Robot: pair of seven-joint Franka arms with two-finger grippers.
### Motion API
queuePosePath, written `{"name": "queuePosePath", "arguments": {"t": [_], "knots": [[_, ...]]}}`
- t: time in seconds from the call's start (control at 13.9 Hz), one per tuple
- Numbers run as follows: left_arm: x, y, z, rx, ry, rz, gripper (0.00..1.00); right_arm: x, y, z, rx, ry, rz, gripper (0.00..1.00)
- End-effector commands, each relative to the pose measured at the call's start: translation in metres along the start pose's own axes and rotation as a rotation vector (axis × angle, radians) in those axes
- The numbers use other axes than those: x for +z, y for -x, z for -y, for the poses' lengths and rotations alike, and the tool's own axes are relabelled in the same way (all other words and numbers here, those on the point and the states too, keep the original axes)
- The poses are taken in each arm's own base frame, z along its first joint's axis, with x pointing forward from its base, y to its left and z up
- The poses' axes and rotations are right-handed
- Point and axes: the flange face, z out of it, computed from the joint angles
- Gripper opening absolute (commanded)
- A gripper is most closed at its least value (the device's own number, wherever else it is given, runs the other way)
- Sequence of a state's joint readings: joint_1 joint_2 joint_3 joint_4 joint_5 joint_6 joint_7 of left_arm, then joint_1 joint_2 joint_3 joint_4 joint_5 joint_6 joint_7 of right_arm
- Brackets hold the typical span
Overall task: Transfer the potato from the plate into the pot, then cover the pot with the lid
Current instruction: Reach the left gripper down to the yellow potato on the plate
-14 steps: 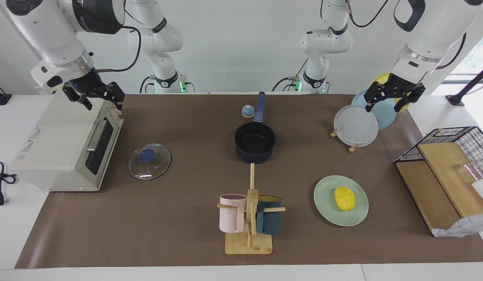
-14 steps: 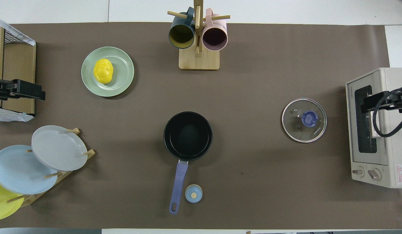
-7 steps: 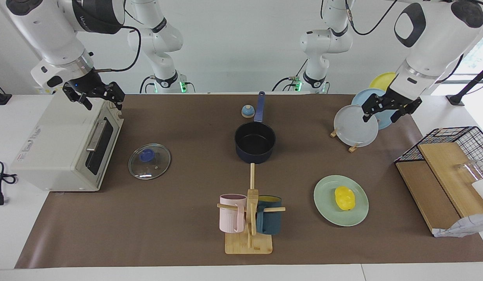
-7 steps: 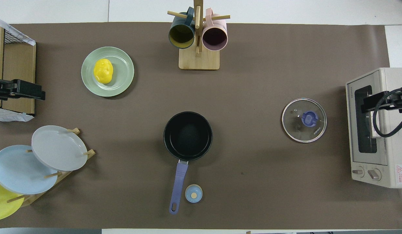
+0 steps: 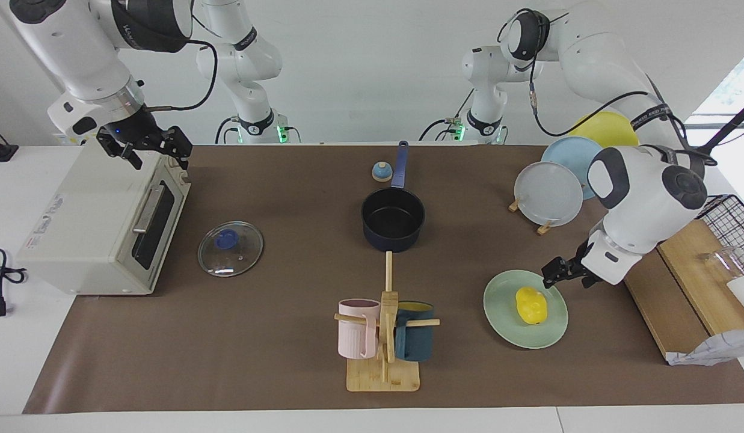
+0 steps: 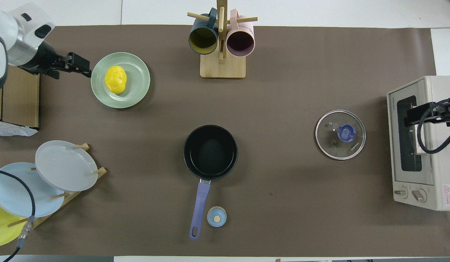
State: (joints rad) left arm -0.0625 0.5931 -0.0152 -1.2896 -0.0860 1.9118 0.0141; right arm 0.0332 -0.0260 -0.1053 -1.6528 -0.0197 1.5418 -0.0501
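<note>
In the facing view, the right gripper [image 5: 148,148] hangs at the upper left of the frame over the toaster oven [image 5: 101,222], fingers apart and empty. Lower, left of centre, the lid [image 5: 230,248] lies flat on the brown mat. At the centre the pot [image 5: 393,219] stands empty, its handle pointing to the top of the frame, with a small bell [image 5: 381,172] beside the handle. At lower right the potato [image 5: 530,304] lies on the plate [image 5: 504,325]. The left gripper [image 5: 558,276] hovers at the plate's upper right edge, fingers apart, holding nothing.
</note>
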Motion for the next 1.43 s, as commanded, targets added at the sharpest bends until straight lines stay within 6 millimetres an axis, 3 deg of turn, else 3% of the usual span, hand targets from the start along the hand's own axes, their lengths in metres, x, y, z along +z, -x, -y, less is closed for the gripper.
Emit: {"name": "queuePosePath", "arguments": {"t": [0.0,0.07,0.14,0.72,1.08,1.22,1.29,1.36], "knots": [[0.023,-0.015,-0.009,0.017,0.008,-0.020,1.00,-0.001,0.005,-0.001,0.020,-0.018,0.006,1.00],[0.030,-0.015,-0.024,0.038,0.005,-0.029,1.00,0.000,0.005,-0.001,0.020,-0.018,0.008,1.00],[0.037,-0.014,-0.025,0.040,0.003,-0.036,1.00,-0.001,0.005,-0.001,0.020,-0.018,0.006,1.00],[0.082,0.009,-0.021,0.134,-0.059,-0.082,1.00,-0.001,0.005,-0.001,0.020,-0.017,0.006,1.00],[0.084,0.012,-0.020,0.132,-0.059,-0.065,1.00,-0.001,0.004,-0.001,0.020,-0.017,0.005,1.00],[0.084,0.014,-0.021,0.133,-0.059,-0.053,0.88,-0.001,0.004,-0.001,0.023,-0.016,-0.003,1.00],[0.083,0.014,-0.024,0.134,-0.058,-0.053,0.75,-0.002,0.003,-0.001,0.023,-0.018,-0.004,1.00],[0.083,0.015,-0.027,0.138,-0.057,-0.050,0.56,-0.002,0.003,-0.001,0.019,-0.019,-0.006,1.00]]}}
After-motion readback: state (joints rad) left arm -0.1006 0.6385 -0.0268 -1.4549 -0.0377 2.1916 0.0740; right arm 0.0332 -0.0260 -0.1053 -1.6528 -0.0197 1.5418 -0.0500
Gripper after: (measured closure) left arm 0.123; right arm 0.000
